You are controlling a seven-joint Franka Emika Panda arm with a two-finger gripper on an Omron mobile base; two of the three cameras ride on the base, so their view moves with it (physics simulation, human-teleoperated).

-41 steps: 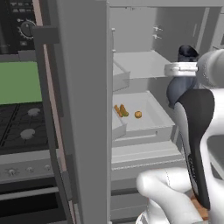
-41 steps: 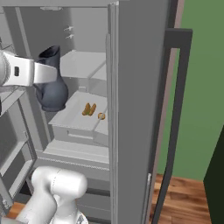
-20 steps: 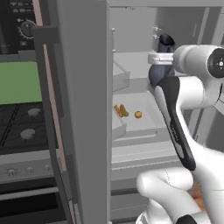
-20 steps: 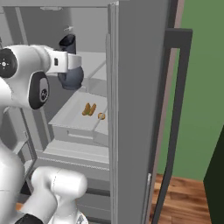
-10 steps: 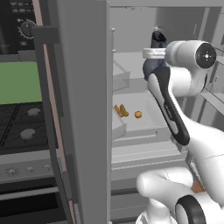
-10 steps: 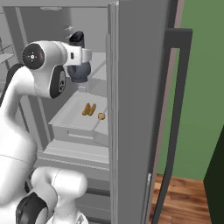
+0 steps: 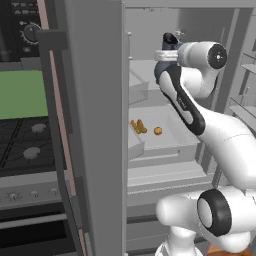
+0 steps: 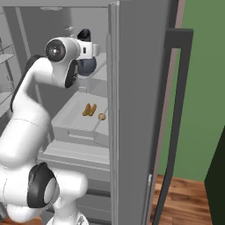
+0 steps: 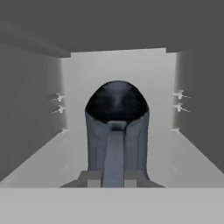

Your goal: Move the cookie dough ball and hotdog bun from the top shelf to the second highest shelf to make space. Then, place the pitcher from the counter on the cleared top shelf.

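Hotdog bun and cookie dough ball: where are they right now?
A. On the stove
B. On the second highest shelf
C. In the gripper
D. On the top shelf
B. The hotdog bun and cookie dough ball lie on the second highest shelf, below the gripper, which is shut on the pitcher up at the top shelf.

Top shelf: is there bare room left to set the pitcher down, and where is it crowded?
The top shelf is bare on both sides of the pitcher, out to the fridge side walls and back wall. The gripper is shut on the pitcher. The second highest shelf is busier: the hotdog bun and cookie dough ball sit at its left middle.
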